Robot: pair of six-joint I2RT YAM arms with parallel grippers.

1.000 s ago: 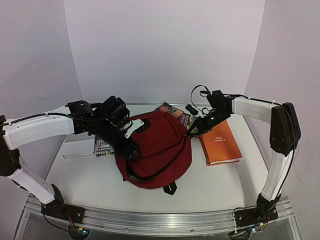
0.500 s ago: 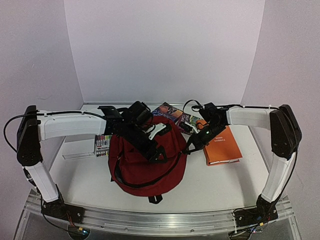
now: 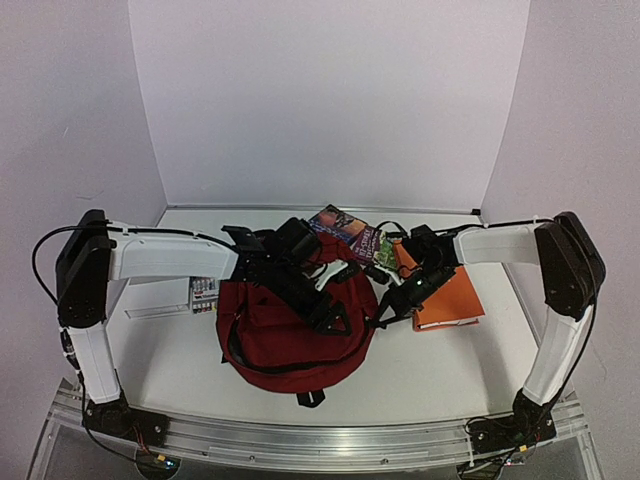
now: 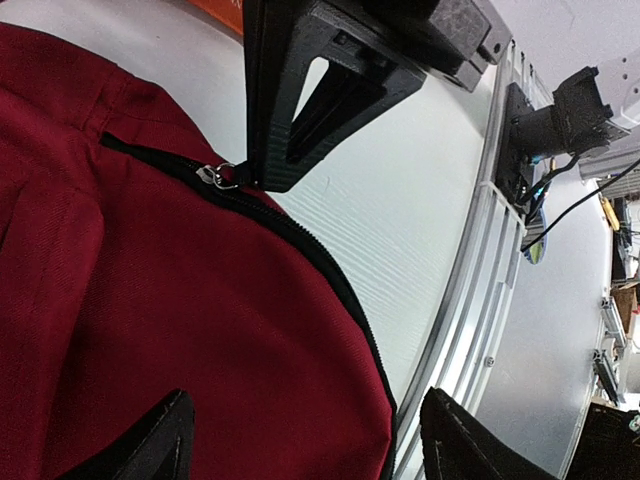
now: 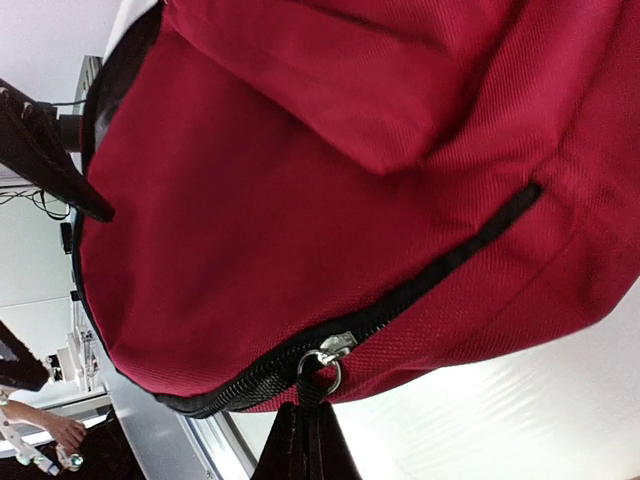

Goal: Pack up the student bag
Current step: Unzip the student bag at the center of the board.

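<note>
A dark red student bag (image 3: 290,335) lies at the centre of the table (image 3: 450,365). The right hand (image 5: 303,415), fingers pressed together, pinches the zip pull (image 5: 325,365) at the bag's 3 o'clock edge. The left hand (image 4: 305,425) hovers spread above the fabric, holding nothing. With the bag unpinned, tugging the zip may drag the whole bag, or the small pull may slip free.

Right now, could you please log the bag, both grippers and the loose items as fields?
bag: dark red, centre of view
right gripper: shut on zip pull, bag's right edge
left gripper: open above bag, holding nothing
orange book: right of bag
magazine: behind bag
markers: left of bag
</note>
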